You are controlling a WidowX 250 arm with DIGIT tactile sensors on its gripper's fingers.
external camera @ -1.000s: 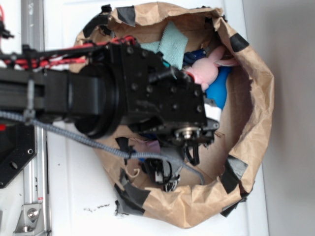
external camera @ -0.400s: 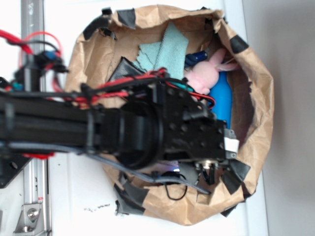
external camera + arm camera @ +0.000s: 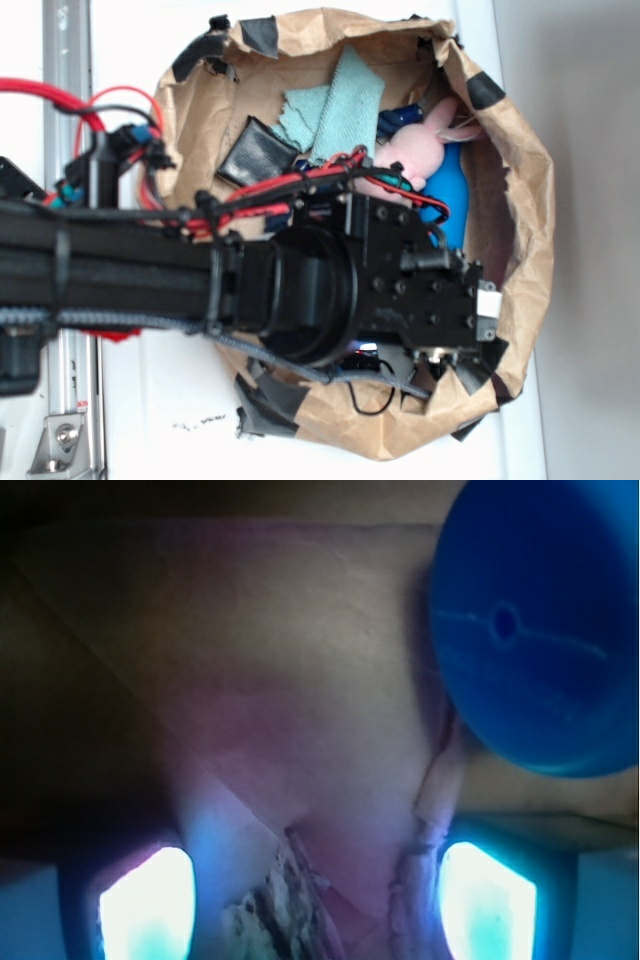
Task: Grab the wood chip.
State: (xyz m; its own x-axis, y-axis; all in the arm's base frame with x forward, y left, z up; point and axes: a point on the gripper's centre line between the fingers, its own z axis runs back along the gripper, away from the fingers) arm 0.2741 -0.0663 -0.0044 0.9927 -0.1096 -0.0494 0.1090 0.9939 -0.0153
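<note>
A white tabletop (image 3: 150, 400) is seen carrying a crumpled brown paper enclosure (image 3: 520, 200) patched with black tape; a grey wall occupies the right of the exterior frame. Inside lie a teal cloth (image 3: 340, 105), a black pad (image 3: 255, 152), a pink plush rabbit (image 3: 425, 150) and a blue bottle (image 3: 540, 620). The end effector (image 3: 305, 905) is spread open, its pads glowing at the lower corners of the wrist frame. The wood chip (image 3: 275, 905) is seen between them, bottom centre.
</note>
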